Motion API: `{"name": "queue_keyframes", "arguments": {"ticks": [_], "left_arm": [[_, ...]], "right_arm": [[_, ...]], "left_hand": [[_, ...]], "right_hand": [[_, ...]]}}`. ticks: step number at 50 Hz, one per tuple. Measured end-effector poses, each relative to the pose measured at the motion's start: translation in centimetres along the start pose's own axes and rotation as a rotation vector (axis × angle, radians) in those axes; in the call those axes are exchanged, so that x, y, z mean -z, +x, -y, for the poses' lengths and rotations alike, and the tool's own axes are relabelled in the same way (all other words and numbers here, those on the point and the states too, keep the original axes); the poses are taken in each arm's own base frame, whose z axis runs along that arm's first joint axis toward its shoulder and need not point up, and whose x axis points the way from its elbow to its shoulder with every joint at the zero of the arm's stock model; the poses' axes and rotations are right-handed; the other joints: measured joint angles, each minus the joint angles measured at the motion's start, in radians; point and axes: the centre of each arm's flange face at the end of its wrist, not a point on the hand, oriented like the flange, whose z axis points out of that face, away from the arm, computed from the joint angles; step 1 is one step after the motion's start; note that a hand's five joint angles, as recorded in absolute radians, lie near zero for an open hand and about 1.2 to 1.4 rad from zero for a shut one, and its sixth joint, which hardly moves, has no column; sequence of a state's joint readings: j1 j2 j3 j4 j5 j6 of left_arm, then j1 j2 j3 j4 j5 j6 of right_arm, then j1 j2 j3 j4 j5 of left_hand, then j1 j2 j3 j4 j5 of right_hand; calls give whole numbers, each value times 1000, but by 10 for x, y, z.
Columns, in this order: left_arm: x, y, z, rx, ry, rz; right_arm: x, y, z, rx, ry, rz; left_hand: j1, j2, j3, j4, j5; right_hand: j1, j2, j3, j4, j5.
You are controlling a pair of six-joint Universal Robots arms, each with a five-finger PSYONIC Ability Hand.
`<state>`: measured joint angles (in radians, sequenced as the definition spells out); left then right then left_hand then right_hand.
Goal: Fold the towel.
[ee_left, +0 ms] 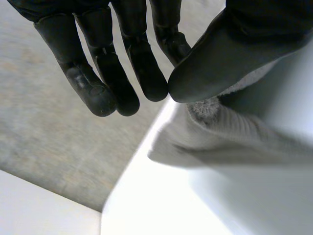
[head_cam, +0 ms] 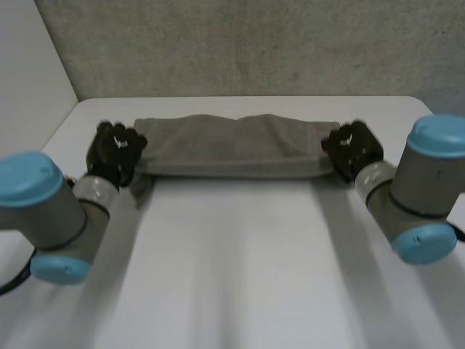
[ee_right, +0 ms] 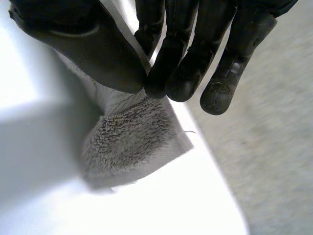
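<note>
1. The towel is held as a long narrow band across the far side of the worktop, running left to right.
2. Its near long edge looks layered, but I judge that no fold is made yet and the towel is still being spread out.
3. The left hand is at the towel's left end. In the left wrist view the thumb meets the fingers with cloth tucked under the thumb, so I read it as clamped on that end.
4. The right hand is at the right end. In the right wrist view the thumb and fingers close together on the cloth's edge, and a fuzzy corner hangs below them over the worktop.
5. Both ends look raised in the pinches, and the middle seems to be lifted off the worktop too. I cannot tell how much of the band is clear of the surface.
6. A bit of the left end droops toward the near side beside the left hand, so that end is less tidy than the right.
7. What is left, as I judge it: draw the near edge toward the near side, lay the towel out flat, let go and fold it. The task looks to be at an early stage.
</note>
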<state>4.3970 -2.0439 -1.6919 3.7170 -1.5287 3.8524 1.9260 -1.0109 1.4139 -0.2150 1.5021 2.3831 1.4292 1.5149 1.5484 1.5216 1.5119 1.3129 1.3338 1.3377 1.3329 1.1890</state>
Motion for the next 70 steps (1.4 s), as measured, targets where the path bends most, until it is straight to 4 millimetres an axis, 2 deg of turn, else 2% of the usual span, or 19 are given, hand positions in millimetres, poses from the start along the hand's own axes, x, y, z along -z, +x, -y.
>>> {"name": "queue_keyframes", "arguments": {"ticks": [1, 5, 10, 24, 30, 40, 46, 48, 50, 53, 61, 70], "left_arm": [[5, 7, -8, -33, -13, -17], [14, 20, -20, -112, -22, -46], [18, 27, -25, -173, -5, -54], [8, 34, -35, -180, 26, -26], [3, 28, -32, -178, 55, 15], [-10, -3, -3, -186, 139, 116], [-13, -10, -4, -187, 134, 129], [-13, -6, -10, -186, 118, 115], [-12, 0, -16, -185, 102, 98], [-9, 9, -26, -184, 76, 71], [-7, 18, -39, -179, 35, 35], [0, 11, -49, -165, -49, -4]], "right_arm": [[4, -8, -9, -3, -29, 23], [13, -20, -22, -10, -76, 61], [21, -27, -29, -26, -102, 79], [17, -21, -36, -192, -124, 62], [14, -13, -42, -228, -134, 44], [12, -2, -47, -238, -140, 11], [13, -2, -47, -238, -140, 10], [13, -2, -47, -238, -140, 12], [13, -2, -47, -238, -141, 12], [12, -2, -48, -237, -143, 11], [11, -1, -48, -240, -142, 1], [11, 0, -47, -249, -143, -4]], "left_hand": [[0, 0, 0, 0, 0], [0, 0, 0, 0, 0], [0, 0, 0, 0, 0], [0, 0, 0, 0, 0], [0, 0, 0, 0, 0], [29, 0, 0, 0, 0], [25, -5, -22, -7, -2], [-236, -303, -340, -325, -286], [-440, -516, -555, -529, -501], [-630, -710, -748, -722, -713], [-663, -744, -785, -749, -766], [-687, -767, -811, -774, -787]], "right_hand": [[0, 0, 0, 0, 0], [0, 0, 0, 0, 0], [0, 0, 0, 0, 0], [-95, -119, -121, -117, -146], [-20, -37, -47, -35, -64], [-4, -14, 4, 5, -21], [2, -14, 4, 5, -14], [5, -11, 4, 5, -11], [5, -11, 4, 5, -11], [5, -11, 4, 5, -11], [5, -11, 4, 5, -11], [5, -11, 4, 5, -11]]}}
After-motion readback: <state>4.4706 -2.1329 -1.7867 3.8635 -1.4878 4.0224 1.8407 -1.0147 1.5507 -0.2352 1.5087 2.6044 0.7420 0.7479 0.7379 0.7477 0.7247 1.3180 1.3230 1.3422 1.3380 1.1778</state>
